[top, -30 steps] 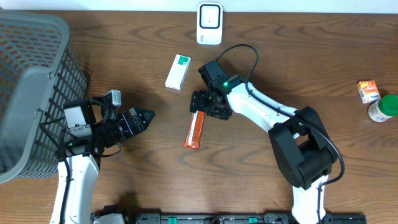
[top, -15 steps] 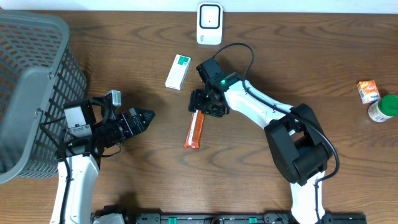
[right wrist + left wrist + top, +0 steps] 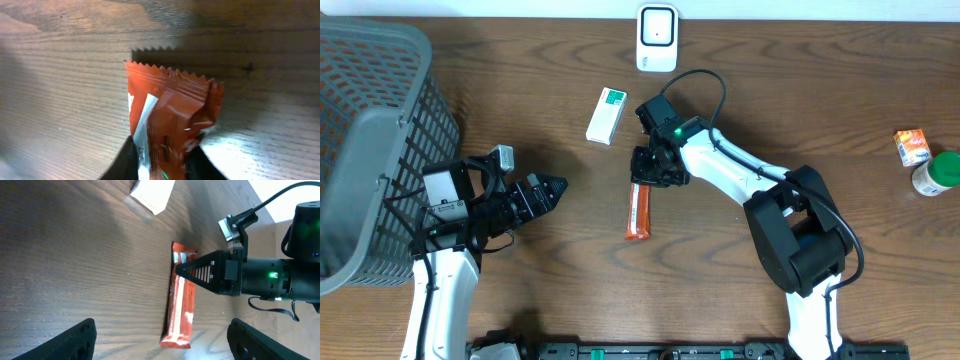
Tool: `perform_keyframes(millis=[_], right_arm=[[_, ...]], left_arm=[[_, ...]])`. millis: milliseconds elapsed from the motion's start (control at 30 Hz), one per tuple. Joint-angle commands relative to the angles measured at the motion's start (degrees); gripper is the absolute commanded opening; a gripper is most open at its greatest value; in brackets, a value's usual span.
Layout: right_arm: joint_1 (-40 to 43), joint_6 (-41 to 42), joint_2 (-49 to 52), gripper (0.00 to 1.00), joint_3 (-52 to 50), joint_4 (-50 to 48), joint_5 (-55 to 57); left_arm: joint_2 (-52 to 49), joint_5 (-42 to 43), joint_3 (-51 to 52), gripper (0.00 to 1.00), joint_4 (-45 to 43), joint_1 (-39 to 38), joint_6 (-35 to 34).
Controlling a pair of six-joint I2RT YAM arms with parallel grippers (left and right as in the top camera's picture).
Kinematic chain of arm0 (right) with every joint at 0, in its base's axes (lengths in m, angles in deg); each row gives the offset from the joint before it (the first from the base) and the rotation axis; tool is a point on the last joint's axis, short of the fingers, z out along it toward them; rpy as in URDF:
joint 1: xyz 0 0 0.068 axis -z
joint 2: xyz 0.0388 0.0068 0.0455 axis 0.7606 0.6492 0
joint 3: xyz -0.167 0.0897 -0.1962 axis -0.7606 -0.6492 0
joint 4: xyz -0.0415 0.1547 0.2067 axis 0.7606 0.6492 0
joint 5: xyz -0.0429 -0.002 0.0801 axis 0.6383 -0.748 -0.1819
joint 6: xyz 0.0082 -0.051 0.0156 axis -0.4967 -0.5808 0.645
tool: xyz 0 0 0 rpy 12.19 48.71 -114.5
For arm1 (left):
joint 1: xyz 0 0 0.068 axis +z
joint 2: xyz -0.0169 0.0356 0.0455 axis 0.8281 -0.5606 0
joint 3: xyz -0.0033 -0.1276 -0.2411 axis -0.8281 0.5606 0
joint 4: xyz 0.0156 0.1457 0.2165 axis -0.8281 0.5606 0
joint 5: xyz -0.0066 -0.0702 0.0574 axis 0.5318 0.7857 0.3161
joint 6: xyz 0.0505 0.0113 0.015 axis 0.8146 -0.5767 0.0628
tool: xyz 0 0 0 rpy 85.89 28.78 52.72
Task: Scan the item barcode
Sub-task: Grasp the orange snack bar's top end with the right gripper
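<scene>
An orange snack bar (image 3: 639, 212) lies lengthwise on the wooden table, near its middle. My right gripper (image 3: 643, 184) is shut on the bar's far end; in the right wrist view the crinkled wrapper (image 3: 167, 105) is pinched between the dark fingers (image 3: 125, 160). No barcode shows on the bar. My left gripper (image 3: 556, 187) hovers to the bar's left, open and holding nothing. In the left wrist view its wide-apart fingertips (image 3: 75, 340) frame the bar (image 3: 181, 310) and the right gripper (image 3: 190, 270). A white scanner-like device (image 3: 657, 38) stands at the table's far edge.
A grey mesh basket (image 3: 370, 130) fills the left side beside my left arm. A white and green box (image 3: 606, 114) lies just left of the right gripper. A small orange box (image 3: 911, 146) and a green-lidded bottle (image 3: 938, 172) stand at the far right.
The right gripper has shut on the bar's far end. The bar has swung from slanted to nearly straight and shifted slightly right. The left arm has not moved.
</scene>
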Motion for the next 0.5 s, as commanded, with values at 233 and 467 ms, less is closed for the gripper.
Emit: perform_keyframes(millis=[233, 467], right_arm=[[-0.33, -1.86, -0.26, 0.06, -3.76, 7.67, 13.38], [-0.33, -3.87, -5.46, 0.05, -3.76, 12.09, 20.81]], left_arm=[[0.42, -1.70, -0.02, 0.86, -0.02, 0.50, 1.20], [0.42, -1.73, -0.02, 0.86, -0.02, 0.50, 1.20]])
